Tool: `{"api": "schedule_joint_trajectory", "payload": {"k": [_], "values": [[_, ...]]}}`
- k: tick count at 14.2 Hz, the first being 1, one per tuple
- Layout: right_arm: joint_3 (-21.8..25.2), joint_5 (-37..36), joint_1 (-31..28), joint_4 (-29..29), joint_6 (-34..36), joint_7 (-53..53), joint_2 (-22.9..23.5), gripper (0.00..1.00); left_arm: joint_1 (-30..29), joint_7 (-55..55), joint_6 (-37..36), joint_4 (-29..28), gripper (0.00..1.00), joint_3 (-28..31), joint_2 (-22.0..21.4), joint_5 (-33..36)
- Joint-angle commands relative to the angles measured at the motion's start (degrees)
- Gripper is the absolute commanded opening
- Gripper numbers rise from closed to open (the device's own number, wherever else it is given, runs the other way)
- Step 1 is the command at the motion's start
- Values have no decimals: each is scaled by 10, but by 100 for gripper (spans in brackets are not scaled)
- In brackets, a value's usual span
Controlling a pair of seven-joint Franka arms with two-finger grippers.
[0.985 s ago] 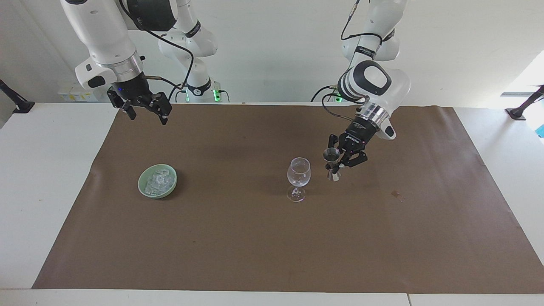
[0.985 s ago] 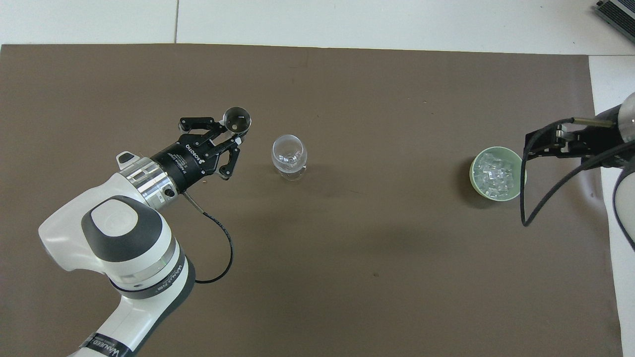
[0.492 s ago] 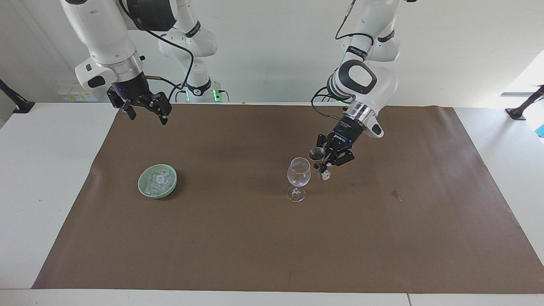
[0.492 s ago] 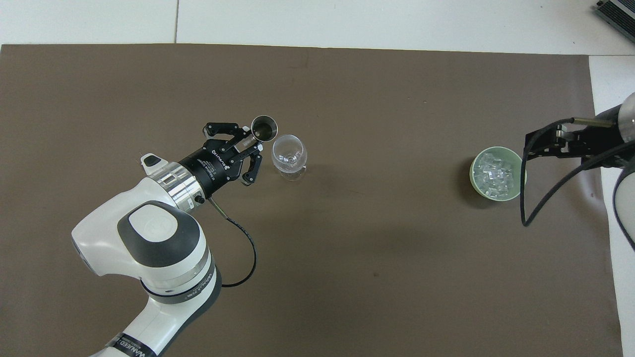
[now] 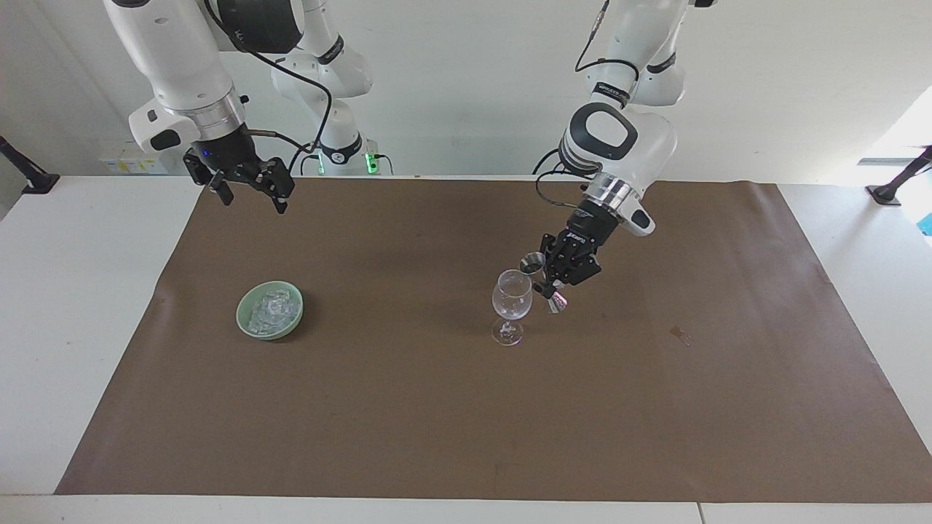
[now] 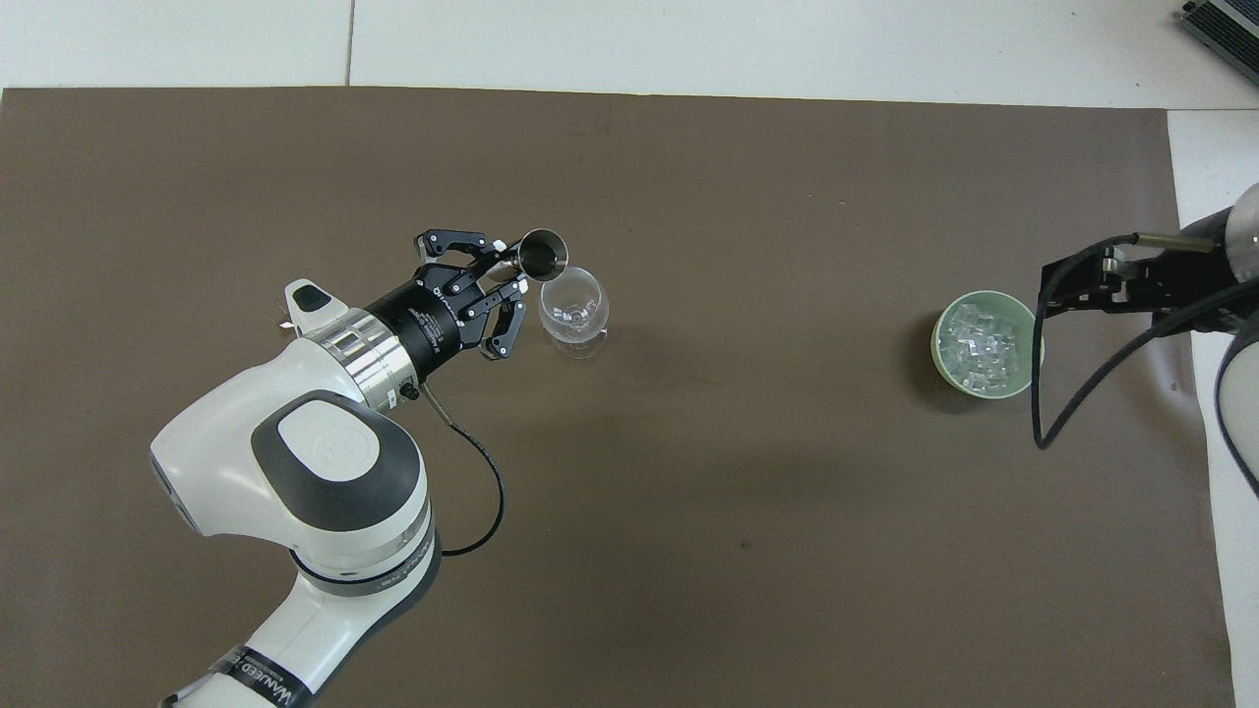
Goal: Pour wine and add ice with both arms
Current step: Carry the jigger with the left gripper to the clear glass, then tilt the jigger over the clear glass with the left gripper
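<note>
A clear wine glass (image 5: 511,297) (image 6: 572,305) stands upright mid-table on the brown mat. My left gripper (image 5: 552,285) (image 6: 502,273) is shut on a small metal jigger (image 5: 535,266) (image 6: 543,256). The jigger is tilted, with its mouth at the glass rim. The wine is out of view. Ice (image 5: 273,308) (image 6: 979,342) fills a pale green bowl (image 5: 244,320) (image 6: 937,339) toward the right arm's end. My right gripper (image 5: 253,201) (image 6: 1082,285) hangs open and holds nothing, above the mat's edge beside the bowl.
The brown mat (image 5: 408,422) covers most of the white table. A small stain (image 5: 681,335) marks it toward the left arm's end. My two arms' green-lit bases (image 5: 346,156) stand at the robots' edge.
My left gripper has carried the jigger sideways to the wine glass and tipped its mouth toward the rim. The right arm has stayed still.
</note>
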State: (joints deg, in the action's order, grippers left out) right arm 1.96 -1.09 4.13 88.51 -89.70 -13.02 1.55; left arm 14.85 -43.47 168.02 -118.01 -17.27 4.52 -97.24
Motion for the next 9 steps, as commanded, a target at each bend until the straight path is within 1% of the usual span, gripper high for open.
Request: {"api": "schedule_joint_trajectory", "payload": {"k": [1,8,9], "values": [[-1,11,-4,12,-2,12,-10,100,12,18,14,12,0,7,8,6],[-1,10,-4,12,-2,12,-10,100,18,86,22,12,0,7,8,6],[-1,11,-4,12,-2,12,-10,100,23,94,32,12,0,7,8,6]]}}
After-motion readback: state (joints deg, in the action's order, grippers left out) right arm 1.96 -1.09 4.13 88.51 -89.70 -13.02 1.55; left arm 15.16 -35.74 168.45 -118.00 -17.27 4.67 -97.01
